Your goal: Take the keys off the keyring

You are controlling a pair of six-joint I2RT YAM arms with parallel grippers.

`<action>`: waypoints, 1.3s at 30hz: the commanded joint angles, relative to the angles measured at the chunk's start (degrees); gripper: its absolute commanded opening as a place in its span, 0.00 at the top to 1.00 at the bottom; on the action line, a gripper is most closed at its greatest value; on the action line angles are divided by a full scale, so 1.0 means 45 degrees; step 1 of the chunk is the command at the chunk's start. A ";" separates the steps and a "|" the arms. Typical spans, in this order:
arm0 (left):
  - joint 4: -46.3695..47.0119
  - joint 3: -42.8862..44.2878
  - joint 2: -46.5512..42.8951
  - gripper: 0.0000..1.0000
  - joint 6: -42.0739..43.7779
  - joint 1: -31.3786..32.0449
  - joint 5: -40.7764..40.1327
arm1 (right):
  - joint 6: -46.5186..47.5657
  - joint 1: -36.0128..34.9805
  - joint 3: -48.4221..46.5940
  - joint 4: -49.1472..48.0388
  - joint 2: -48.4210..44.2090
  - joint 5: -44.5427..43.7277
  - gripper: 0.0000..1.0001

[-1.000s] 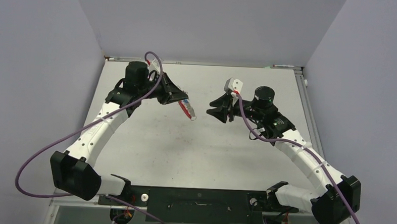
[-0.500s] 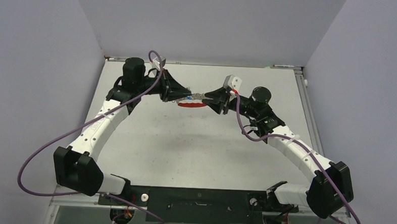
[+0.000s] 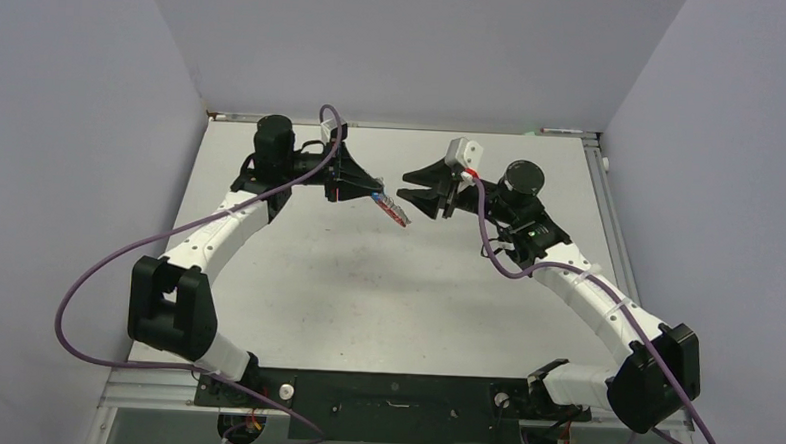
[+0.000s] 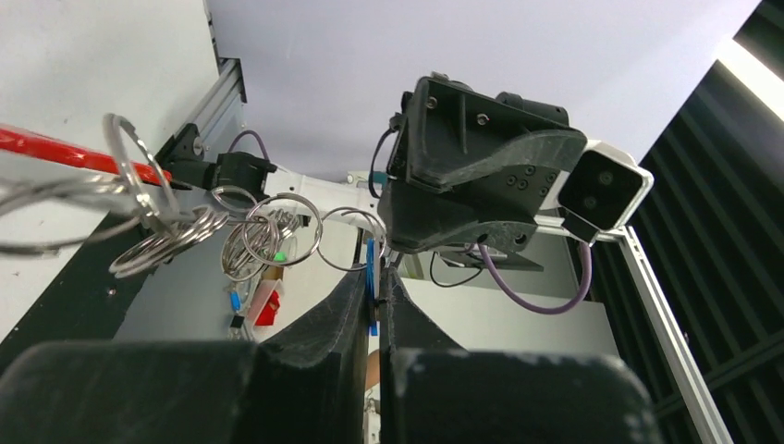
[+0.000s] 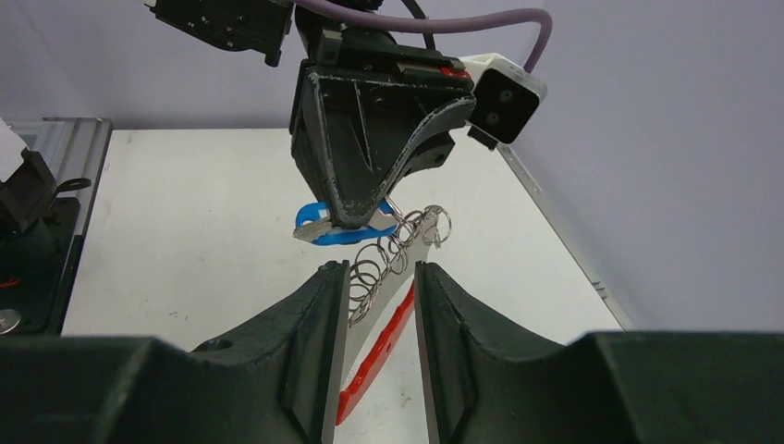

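1. While our left gripper (image 3: 373, 193) pinches the blue-headed key (image 5: 325, 228), the keyring (image 3: 397, 210) dangles in the air toward its 5 o'clock.
2. We see our right gripper (image 3: 417, 194), at its 3 o'clock, with jaws spread apart.
3. Its wrist view shows us the wire loops (image 5: 384, 254) and red band (image 5: 374, 356) between its fingers (image 5: 310, 324).
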State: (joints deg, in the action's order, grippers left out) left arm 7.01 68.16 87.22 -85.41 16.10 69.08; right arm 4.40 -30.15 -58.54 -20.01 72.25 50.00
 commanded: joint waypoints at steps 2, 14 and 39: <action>0.2427 0.0325 -0.0287 1.00 -0.1328 0.0205 0.1030 | 0.0077 -0.0195 -0.0215 -0.0257 0.0145 0.0360 0.66; 0.2463 0.0644 -0.0185 1.00 -0.1220 0.0700 0.1197 | 0.0690 -0.0824 -0.0309 0.0099 0.0367 -0.0649 0.66; 0.2156 0.0925 -0.0077 1.00 -0.0865 0.0837 0.1429 | 0.1815 -0.0978 -0.0676 0.1218 0.0340 -0.1511 0.81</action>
State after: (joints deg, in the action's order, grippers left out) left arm 14.37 69.17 87.24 -90.35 19.88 74.24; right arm 13.30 -34.22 -58.65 -12.32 73.89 43.70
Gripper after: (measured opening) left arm 0.019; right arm 0.138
